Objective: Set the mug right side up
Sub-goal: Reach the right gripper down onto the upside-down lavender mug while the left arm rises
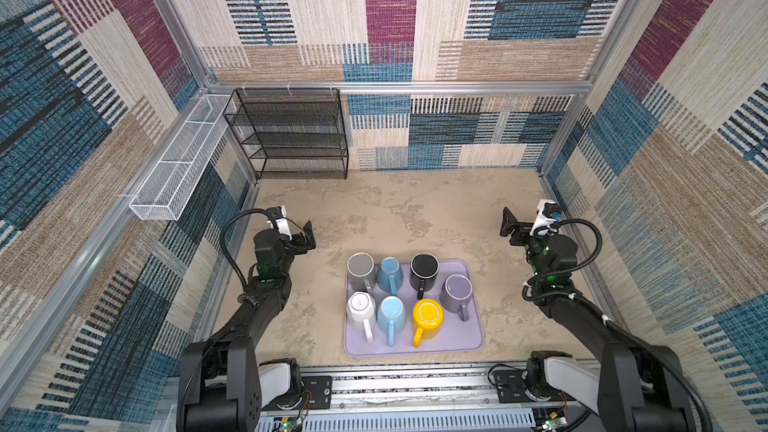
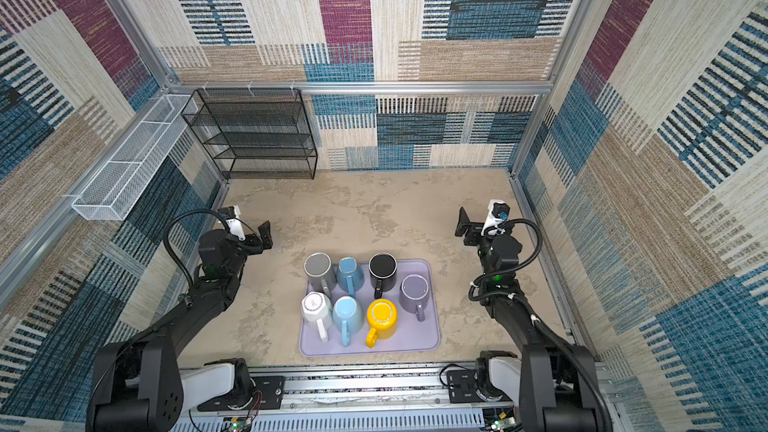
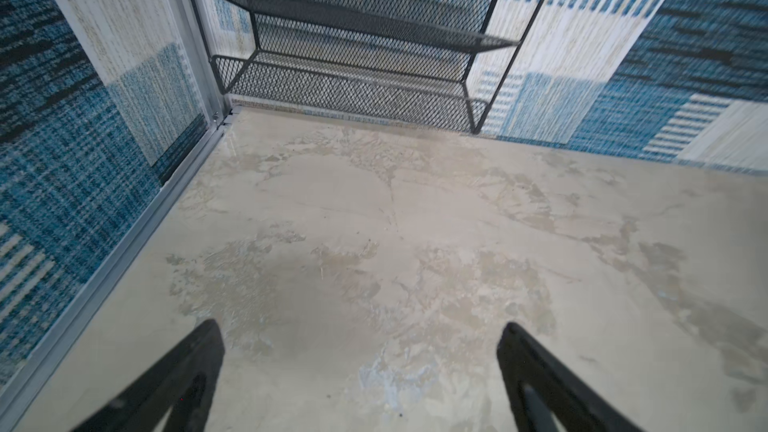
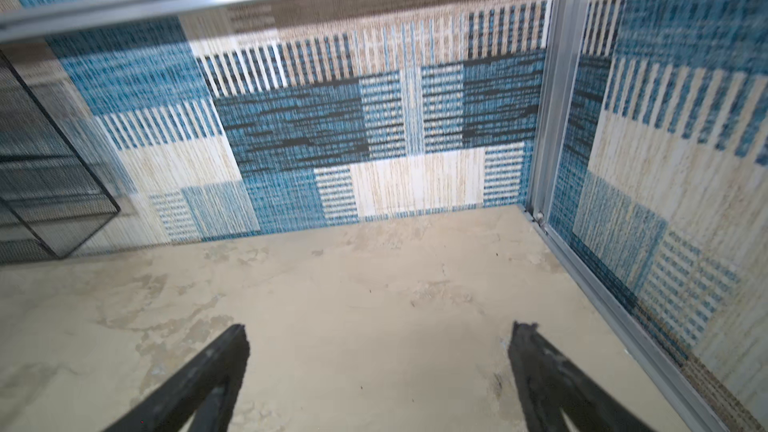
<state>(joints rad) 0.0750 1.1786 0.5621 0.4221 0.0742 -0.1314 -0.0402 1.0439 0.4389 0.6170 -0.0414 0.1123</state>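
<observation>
Right gripper (image 1: 509, 224) agape, well apart from mugs (image 1: 428, 317) on tray (image 1: 457, 338)

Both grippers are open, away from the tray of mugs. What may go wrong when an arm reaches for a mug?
Crowding: the white faceted mug and the light blue mug stand with hardly any gap on the lavender tray, so the wide-open left gripper may knock a neighbour.
Sliding: the tray seems to lie loose on the beige table, so a push may shift it.

Black mesh rack (image 1: 291, 135) at the back wall (image 1: 457, 139), white wire basket (image 1: 174, 176) apparently fixed beside it.
</observation>
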